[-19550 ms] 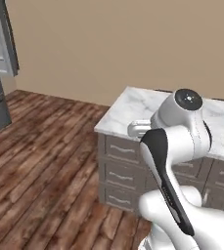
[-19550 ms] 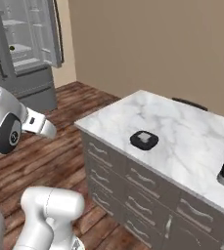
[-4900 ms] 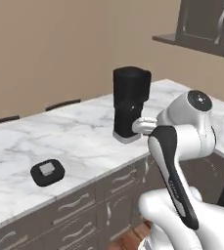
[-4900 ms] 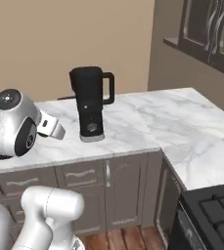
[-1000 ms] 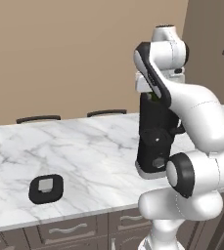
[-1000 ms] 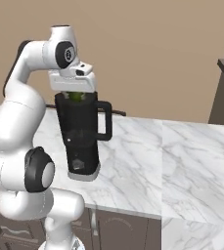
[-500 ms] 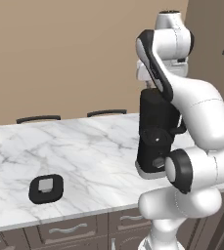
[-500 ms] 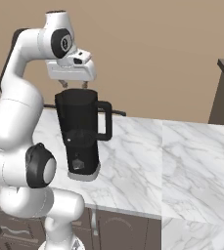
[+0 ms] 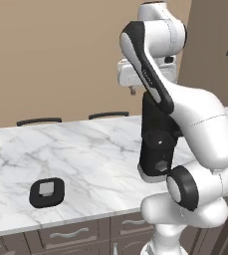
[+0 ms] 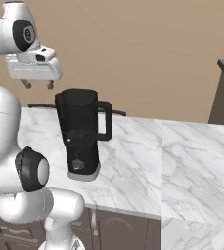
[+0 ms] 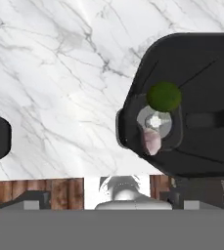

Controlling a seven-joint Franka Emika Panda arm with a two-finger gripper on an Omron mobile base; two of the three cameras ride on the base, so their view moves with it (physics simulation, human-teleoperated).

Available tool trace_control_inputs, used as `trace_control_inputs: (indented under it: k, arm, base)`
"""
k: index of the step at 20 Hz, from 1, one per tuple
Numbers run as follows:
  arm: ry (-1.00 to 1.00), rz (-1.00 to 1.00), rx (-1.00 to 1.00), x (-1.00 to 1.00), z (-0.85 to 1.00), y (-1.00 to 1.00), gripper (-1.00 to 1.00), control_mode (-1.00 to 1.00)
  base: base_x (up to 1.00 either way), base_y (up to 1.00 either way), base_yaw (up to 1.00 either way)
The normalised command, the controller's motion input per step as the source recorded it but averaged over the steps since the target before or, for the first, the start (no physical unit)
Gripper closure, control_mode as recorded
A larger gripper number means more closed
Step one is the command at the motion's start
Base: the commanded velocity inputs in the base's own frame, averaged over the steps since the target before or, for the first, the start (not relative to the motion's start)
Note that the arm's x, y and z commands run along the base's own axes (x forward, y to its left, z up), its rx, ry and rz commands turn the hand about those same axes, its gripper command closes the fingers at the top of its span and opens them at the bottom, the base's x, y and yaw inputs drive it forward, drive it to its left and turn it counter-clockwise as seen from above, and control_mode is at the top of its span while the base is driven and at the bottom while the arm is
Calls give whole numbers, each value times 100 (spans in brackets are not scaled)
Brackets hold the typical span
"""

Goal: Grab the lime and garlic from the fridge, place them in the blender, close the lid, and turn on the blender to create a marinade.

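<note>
Looking down into the open blender (image 11: 182, 105), the lime (image 11: 164, 95) and a pale clove that is taken to be the garlic (image 11: 151, 141) are seen lying at the bottom of the jug, so the loading appears done. The gripper (image 10: 37, 84) is held above the jug with its jaws spread wide and nothing between them. The lid (image 9: 47, 191) lies on the marble surface (image 9: 95, 159) well to the left of the blender, so it is judged that it has yet to be fetched and fitted, and the blender switched on.

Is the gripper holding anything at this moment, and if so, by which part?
Nothing is held. The gripper hangs open and empty above the blender; in the hand view the lime lies inside the jug, beside a pale pinkish piece.
</note>
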Motion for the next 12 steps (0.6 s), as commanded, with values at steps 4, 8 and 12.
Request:
trace_control_inputs:
  k: [4, 8, 12]
  arm:
    - [2, 13, 3, -92, -100, 100, -100, -100]
    - [7, 10, 5, -50, -100, 100, -100, -100]
    - [12, 1, 18, 1, -90, 100, -100, -100]
  base:
    - [0, 0, 0]
    - [0, 0, 0]
    - [0, 0, 0]
